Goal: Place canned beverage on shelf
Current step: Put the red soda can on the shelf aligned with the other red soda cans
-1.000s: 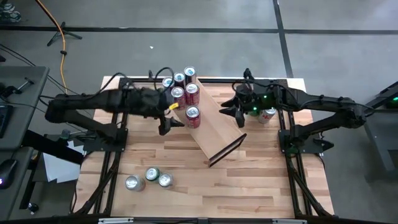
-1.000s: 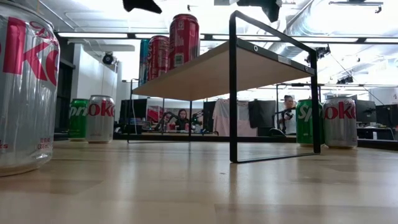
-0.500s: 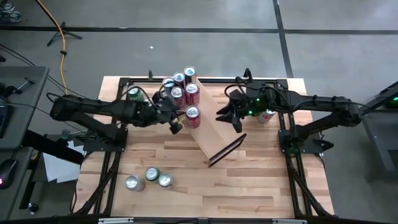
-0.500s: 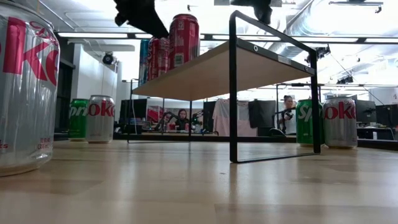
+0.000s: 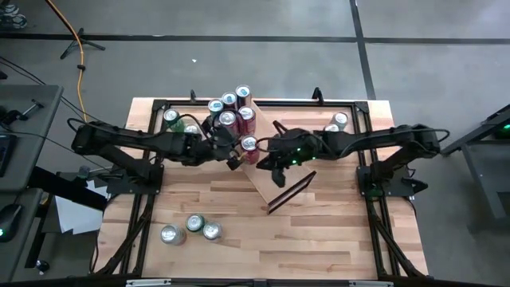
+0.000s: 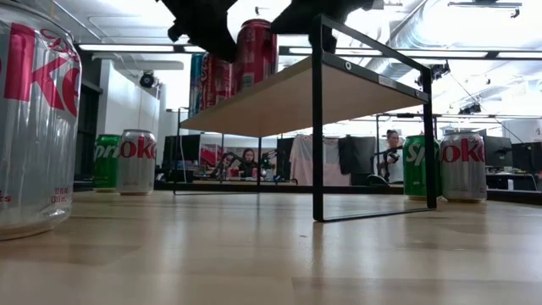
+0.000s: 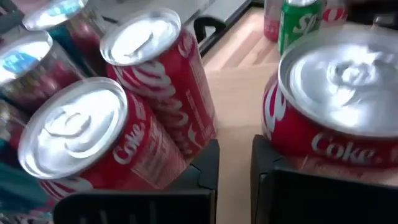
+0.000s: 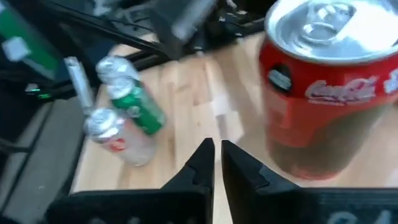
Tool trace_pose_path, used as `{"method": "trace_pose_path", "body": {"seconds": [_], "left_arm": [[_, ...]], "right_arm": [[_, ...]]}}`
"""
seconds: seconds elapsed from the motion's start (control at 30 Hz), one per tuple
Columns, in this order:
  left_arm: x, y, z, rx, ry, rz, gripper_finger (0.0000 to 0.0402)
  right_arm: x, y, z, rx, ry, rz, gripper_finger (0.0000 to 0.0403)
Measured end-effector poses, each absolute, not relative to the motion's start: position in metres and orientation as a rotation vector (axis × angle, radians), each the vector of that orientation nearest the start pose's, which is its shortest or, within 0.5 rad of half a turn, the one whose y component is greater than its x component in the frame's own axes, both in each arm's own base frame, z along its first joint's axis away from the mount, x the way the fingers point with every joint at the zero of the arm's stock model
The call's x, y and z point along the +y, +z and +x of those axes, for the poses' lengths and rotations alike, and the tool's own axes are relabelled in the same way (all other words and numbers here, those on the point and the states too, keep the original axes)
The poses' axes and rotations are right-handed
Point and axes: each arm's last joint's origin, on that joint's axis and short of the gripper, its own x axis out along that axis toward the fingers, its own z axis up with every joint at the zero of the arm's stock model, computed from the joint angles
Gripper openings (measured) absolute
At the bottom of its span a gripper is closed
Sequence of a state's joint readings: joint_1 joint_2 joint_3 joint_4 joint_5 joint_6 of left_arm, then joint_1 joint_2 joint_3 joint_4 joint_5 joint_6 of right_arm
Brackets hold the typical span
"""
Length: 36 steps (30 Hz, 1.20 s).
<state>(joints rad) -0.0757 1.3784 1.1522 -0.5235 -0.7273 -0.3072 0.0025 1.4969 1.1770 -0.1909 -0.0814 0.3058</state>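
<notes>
The shelf (image 5: 280, 166), a pale plank on a black frame (image 6: 318, 119), stands slantwise in the middle of the table. Several red cans crowd its far end. The nearest of them (image 5: 249, 144) stands alone, tall and red in the low view (image 6: 254, 52). My left gripper (image 5: 233, 162) is shut just left of this can, and its wrist view (image 7: 235, 169) shows the can (image 7: 336, 93) on one side and two more red cans (image 7: 124, 124) on the other. My right gripper (image 5: 263, 158) is shut just right of the same can (image 8: 326, 87). My left gripper comes slanting down from the table's left, and one finger (image 7: 273, 174) lies close under the lone can's lower wall (image 7: 311, 146); I cannot tell whether they touch. My right gripper comes from the table's right with its shut fingers (image 8: 239, 168) beside the can; touch cannot be told.
Three silver-topped cans (image 5: 191, 227) stand at the near left of the table, one looming close in the low view (image 6: 34, 119). More cans stand at the far left (image 5: 171, 118) and far right (image 5: 339, 121). People sit in the room beyond the table.
My right gripper has come down and a little toward the table's left, ending beside the lone red can. My left gripper has edged right toward the same can. In the low view both have come down around the can's top. The cans and shelf have stayed put.
</notes>
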Motion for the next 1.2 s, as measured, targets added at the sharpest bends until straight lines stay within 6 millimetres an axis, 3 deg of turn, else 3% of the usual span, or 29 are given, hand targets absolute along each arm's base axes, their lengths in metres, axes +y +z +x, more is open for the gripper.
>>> {"method": "trace_pose_path", "body": {"seconds": [0.17,0.67,1.2], "left_arm": [[-0.003,0.307,0.289,0.593,0.683,0.018,0.0],[-0.021,0.309,0.29,0.543,0.609,-0.069,0.0],[-0.023,0.309,0.29,0.524,0.621,-0.143,0.0]], "right_arm": [[-0.003,0.295,0.34,0.506,-0.095,0.276,0.0006],[-0.014,0.292,0.331,0.599,-0.087,0.244,0.0],[-0.024,0.305,0.317,0.583,-0.115,0.245,0.0]]}}
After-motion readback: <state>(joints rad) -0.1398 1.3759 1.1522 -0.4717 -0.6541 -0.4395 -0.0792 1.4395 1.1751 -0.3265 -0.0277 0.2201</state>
